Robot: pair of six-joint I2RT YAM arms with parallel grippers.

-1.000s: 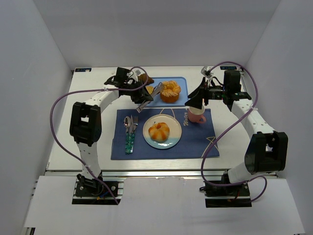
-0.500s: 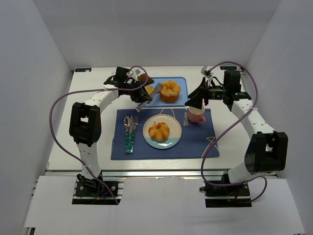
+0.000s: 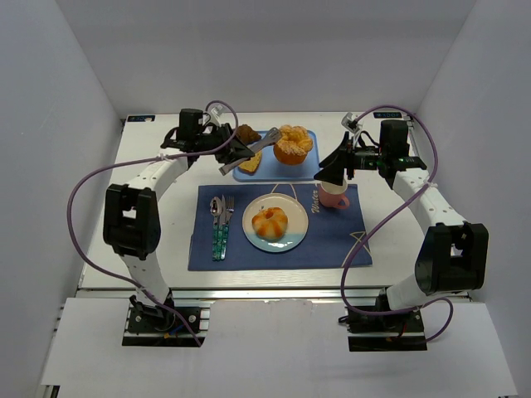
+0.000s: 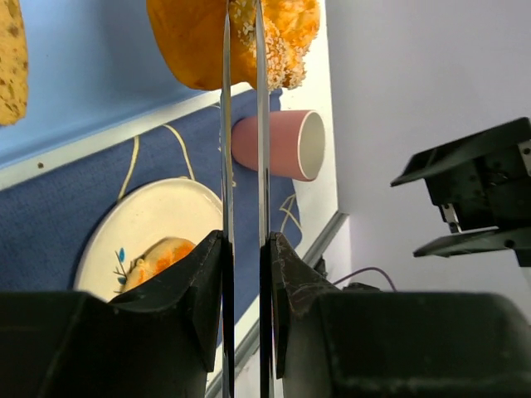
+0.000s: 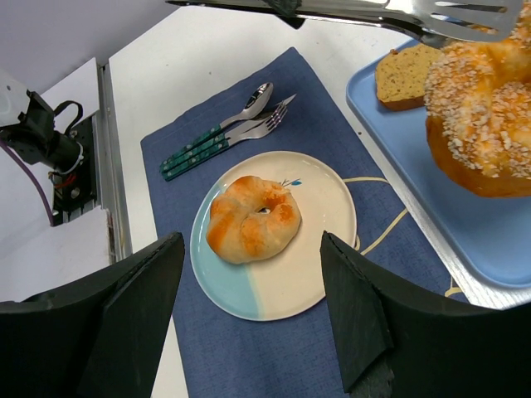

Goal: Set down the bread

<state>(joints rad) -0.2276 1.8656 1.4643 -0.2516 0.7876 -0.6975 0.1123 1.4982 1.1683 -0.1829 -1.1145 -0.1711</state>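
Left wrist view: left gripper (image 4: 245,249) squeezes slim metal tongs (image 4: 226,124), seemingly pinching golden sesame-crusted bun (image 4: 199,41) over blue tray (image 4: 83,83); right gripper (image 5: 253,240) gapes empty. Next, I'd say: lift steadily clear of tray.

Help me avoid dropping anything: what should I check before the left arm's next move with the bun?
1. Tool grip: left gripper shut on the tongs: ok.
2. Hold of the tongs on the seeded bun: cannot tell, the contact is hidden.
3. Space on the plate: not ok, a roll already lies on it.
4. Other arm: right gripper open, empty, above the pink cup, off the plate: ok.
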